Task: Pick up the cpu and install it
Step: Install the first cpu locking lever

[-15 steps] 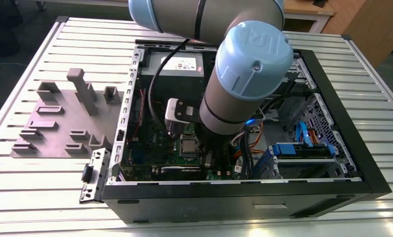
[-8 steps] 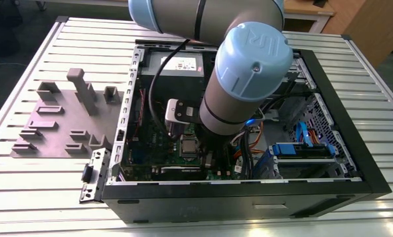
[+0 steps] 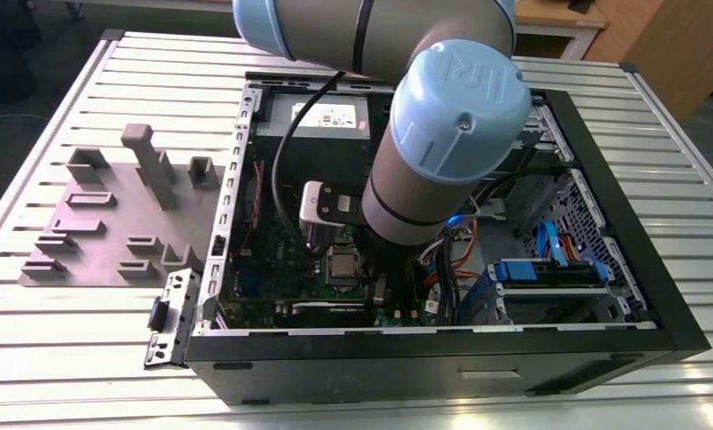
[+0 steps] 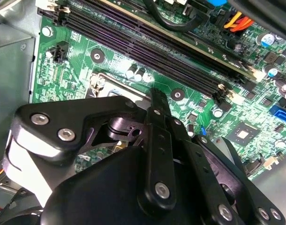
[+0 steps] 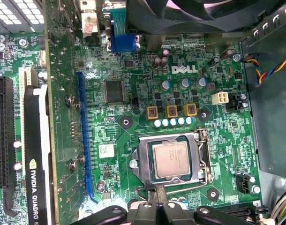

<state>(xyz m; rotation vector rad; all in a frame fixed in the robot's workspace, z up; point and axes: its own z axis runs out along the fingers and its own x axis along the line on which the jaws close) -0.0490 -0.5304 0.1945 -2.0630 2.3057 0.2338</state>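
The green motherboard is filling the first wrist view; white lettering is sitting right of centre, unread here; the cpu is lying flat inside the silver socket frame, lower centre; the gripper is hovering just below it, fully shut on nothing.

The exterior view looks down from above and in front at an open computer case on a slatted table, the arm reaching in. Both wrist views sit close over the motherboard: the first faces straight down on the socket, the second looks obliquely past the gripper toward the memory slots. All share the board.
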